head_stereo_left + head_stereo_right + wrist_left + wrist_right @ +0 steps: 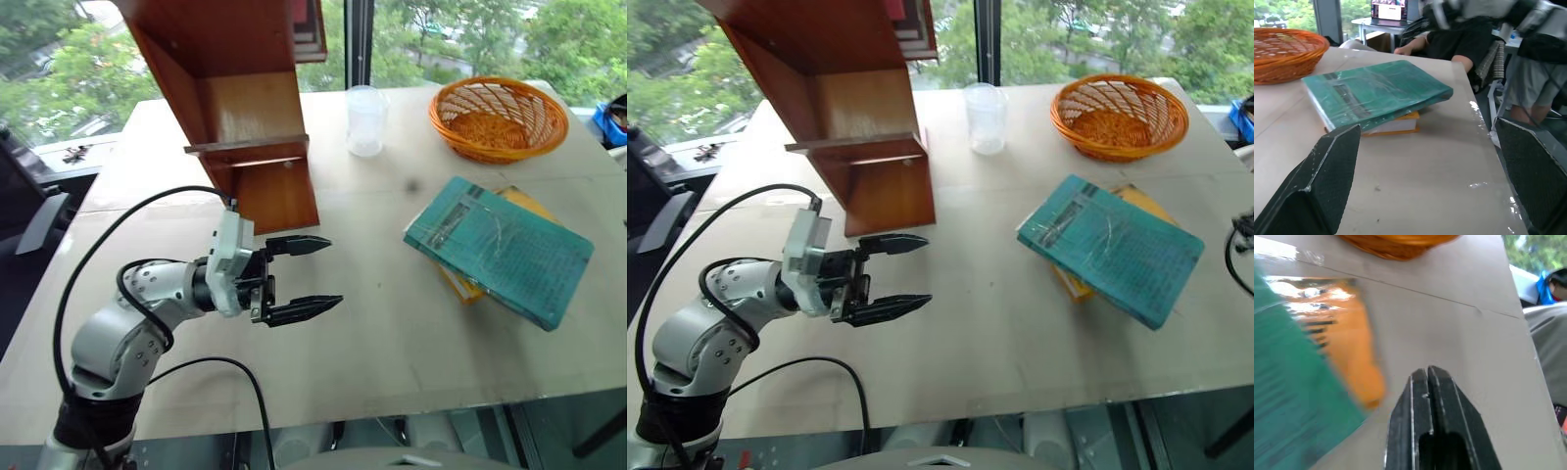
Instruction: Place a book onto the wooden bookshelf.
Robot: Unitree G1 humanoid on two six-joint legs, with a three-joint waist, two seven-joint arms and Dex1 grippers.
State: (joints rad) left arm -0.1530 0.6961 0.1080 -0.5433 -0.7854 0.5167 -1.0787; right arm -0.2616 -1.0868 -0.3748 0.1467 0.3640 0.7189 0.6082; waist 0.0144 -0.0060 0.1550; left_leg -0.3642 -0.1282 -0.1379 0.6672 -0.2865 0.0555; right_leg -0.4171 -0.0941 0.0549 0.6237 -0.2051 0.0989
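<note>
approach stage, nothing gripped. thin teal-green plastic-wrapped book (498, 249) lies on a yellow book (1396, 125) on the bench, well apart from the reddish-brown wooden bookshelf (245, 117). left gripper (312, 277) jaws wide open; right gripper (1428, 377) jaws closed, empty. next: reach the book.

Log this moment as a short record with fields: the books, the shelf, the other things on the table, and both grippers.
book: teal-green book lies flat on the table, stacked askew on a yellow book
wooden bookshelf: wooden bookshelf stands on the table's left part
basket: orange wicker basket at the far right
cup: clear plastic cup between shelf and basket
left gripper: left gripper open, holding nothing, pointing toward the books
right gripper: right gripper shut, holding nothing, beside the yellow book
</note>
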